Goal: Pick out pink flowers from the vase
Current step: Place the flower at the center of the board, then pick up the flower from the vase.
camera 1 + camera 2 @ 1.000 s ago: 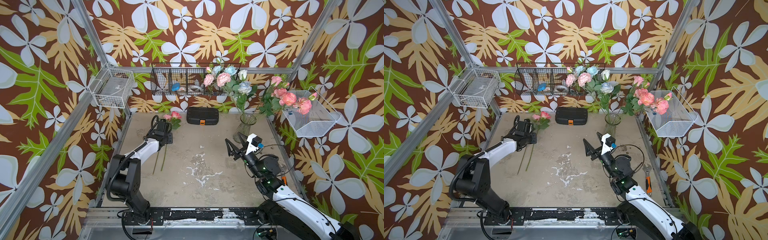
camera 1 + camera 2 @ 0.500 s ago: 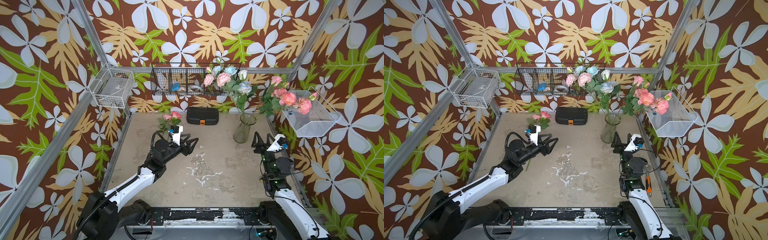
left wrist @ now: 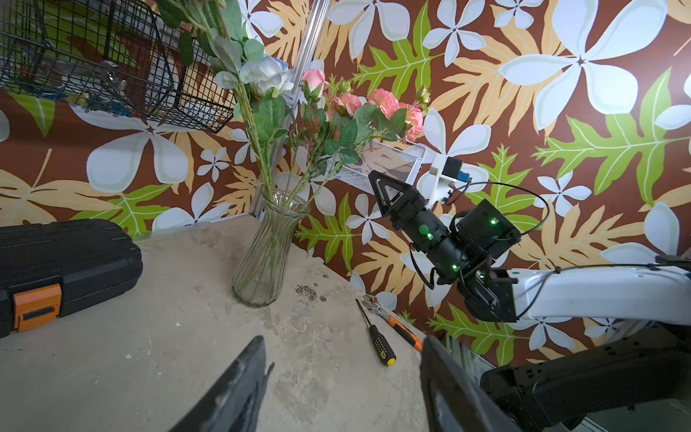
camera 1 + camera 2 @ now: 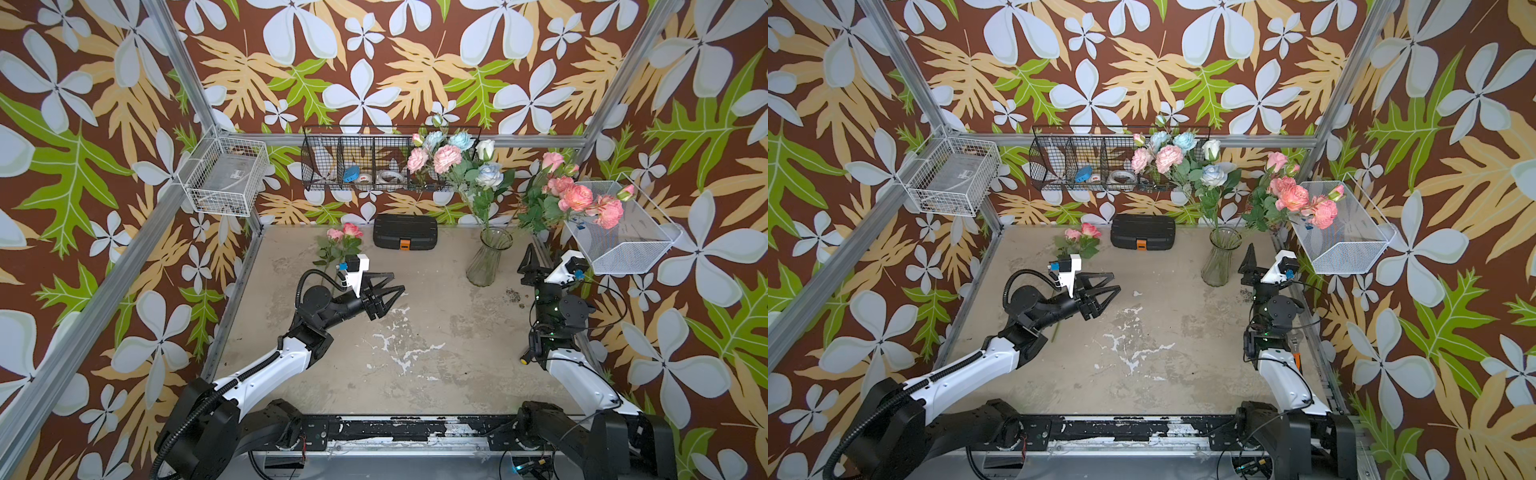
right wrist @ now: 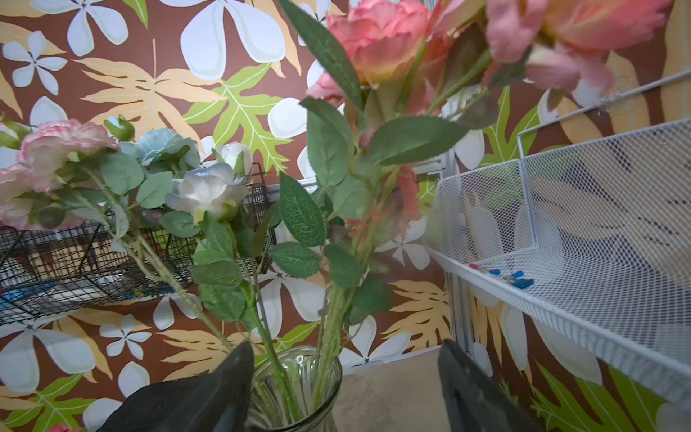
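- pink flowers [image 4: 577,197] mostly still in vase [image 4: 486,259], back right of worktop [image 4: 415,365]; laid-out pair [image 4: 345,232] back left.
- left tool [image 4: 397,282] has come off that pair and backed away: wide, empty.
- right tool [image 5: 346,343] swung in beside vase: wide, empty; next pick looks set up.

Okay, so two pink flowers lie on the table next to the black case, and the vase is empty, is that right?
Not quite: the vase is not empty. Both top views show it holding pink flowers along with blue and white ones. The rest stands: two pink blooms lie on the table next to the black case.
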